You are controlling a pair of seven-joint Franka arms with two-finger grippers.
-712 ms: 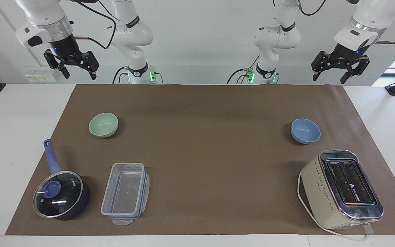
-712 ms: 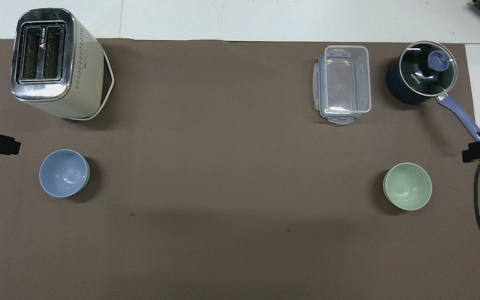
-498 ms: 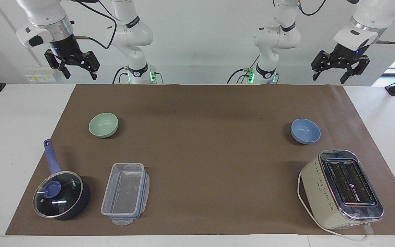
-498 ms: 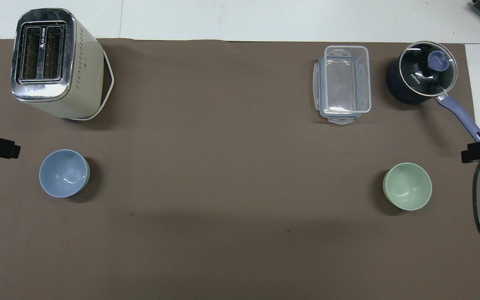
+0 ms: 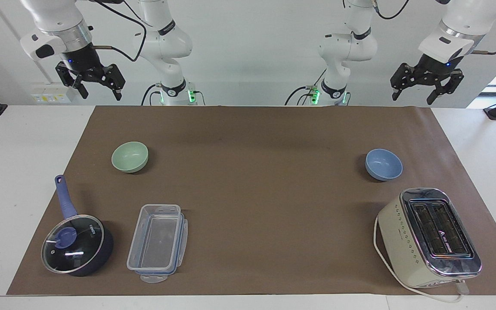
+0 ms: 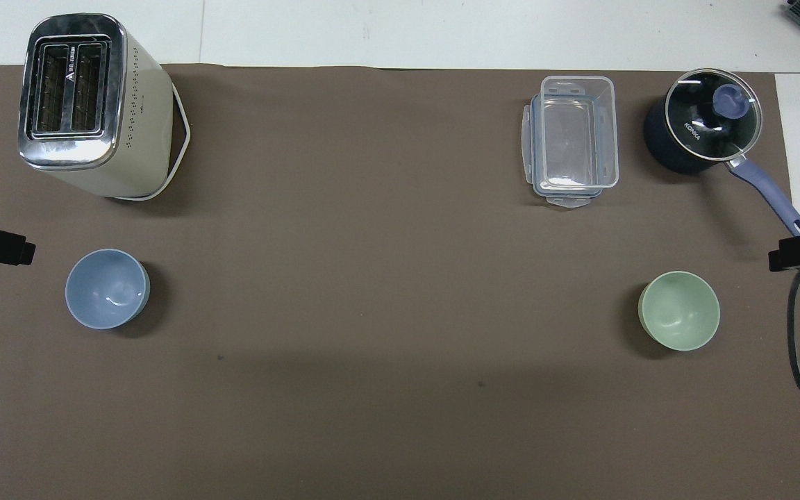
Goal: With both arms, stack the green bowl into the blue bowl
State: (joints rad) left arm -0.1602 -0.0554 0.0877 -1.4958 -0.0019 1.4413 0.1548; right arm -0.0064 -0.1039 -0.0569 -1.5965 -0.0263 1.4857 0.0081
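Note:
The green bowl (image 5: 130, 156) (image 6: 679, 310) stands upright on the brown mat toward the right arm's end of the table. The blue bowl (image 5: 383, 164) (image 6: 107, 288) stands upright toward the left arm's end, about as near to the robots as the green one. My right gripper (image 5: 100, 92) hangs open and holds nothing, high over the robots' edge of the table. My left gripper (image 5: 412, 98) hangs the same way at its own end, open with nothing in it. Both grippers are well apart from the bowls.
A dark blue saucepan (image 5: 75, 245) with a glass lid and a clear plastic container (image 5: 157, 243) lie farther from the robots than the green bowl. A cream toaster (image 5: 429, 237) stands farther out than the blue bowl. The brown mat (image 5: 248, 193) is bare between the bowls.
Both grippers have hardly moved. The bowls have not moved.

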